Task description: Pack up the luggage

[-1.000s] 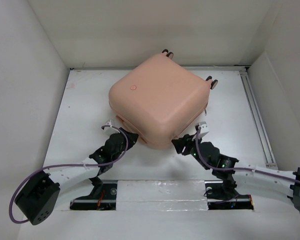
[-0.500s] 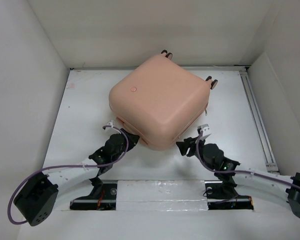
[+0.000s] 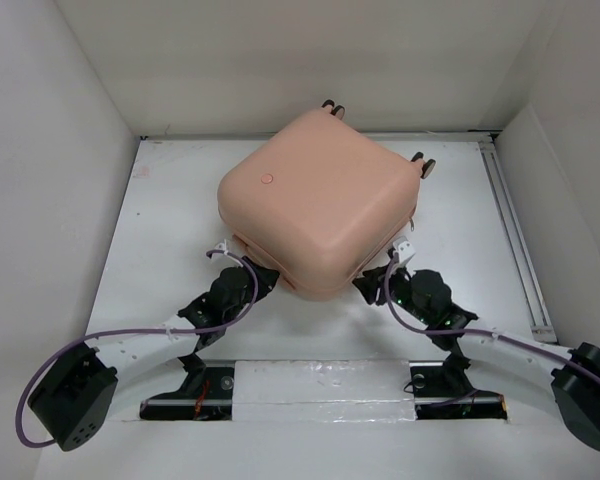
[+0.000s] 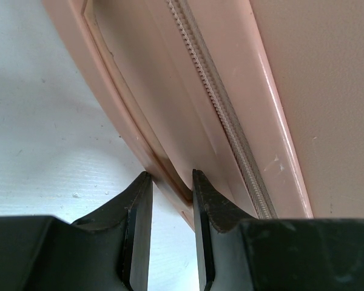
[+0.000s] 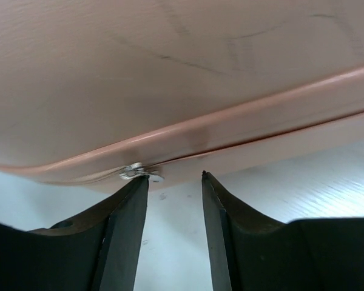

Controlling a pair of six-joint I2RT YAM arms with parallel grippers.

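The luggage (image 3: 315,200), a pale pink hard-shell case, lies shut and turned cornerwise on the white table (image 3: 160,230). Its round button mark (image 3: 267,178) faces up and its wheels (image 3: 427,165) point to the far right. My left gripper (image 3: 263,277) sits at the near-left edge. In the left wrist view the left gripper (image 4: 170,182) is shut on the carry handle of the luggage (image 4: 291,73), beside the zipper track (image 4: 212,91). My right gripper (image 3: 378,278) is at the near-right edge. In the right wrist view the right gripper (image 5: 173,179) is open, its left fingertip at the metal zipper pull (image 5: 136,171) of the luggage (image 5: 170,73).
White walls close in the table on the left, back and right. A metal rail (image 3: 515,240) runs along the right side. The arm mounts (image 3: 320,392) sit on the near edge.
My right gripper has moved forward and up against the suitcase's near-right edge, and its jaws have narrowed a little. The left gripper and the suitcase have not moved.
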